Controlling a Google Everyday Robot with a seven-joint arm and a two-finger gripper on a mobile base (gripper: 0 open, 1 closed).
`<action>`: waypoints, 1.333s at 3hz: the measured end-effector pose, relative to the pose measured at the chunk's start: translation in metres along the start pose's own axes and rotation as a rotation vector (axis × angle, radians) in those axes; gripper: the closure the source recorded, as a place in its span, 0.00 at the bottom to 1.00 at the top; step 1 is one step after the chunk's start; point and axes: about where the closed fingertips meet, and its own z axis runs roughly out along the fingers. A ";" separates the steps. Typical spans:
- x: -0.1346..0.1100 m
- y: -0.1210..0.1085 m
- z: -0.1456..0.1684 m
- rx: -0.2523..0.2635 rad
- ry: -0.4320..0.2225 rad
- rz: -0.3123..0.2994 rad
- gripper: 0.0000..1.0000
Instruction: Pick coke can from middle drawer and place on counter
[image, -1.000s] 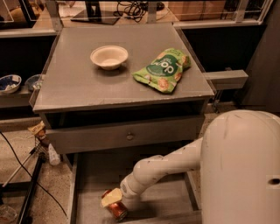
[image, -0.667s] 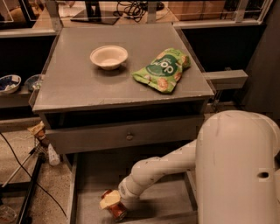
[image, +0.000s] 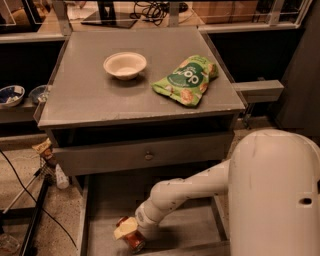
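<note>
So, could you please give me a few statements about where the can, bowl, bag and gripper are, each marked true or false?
1. The coke can stands on the counter. False: it is down in the middle drawer, at the gripper.
2. The white bowl sits on the counter. True.
3. The green snack bag lies inside the bowl. False: it lies beside the bowl on the counter.
4. The gripper is low inside the open middle drawer. True.
</note>
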 end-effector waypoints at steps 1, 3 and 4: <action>-0.010 0.011 -0.022 -0.059 -0.002 -0.025 0.00; -0.006 0.024 -0.034 -0.108 0.044 -0.076 0.00; -0.005 0.024 -0.016 -0.071 0.021 -0.055 0.00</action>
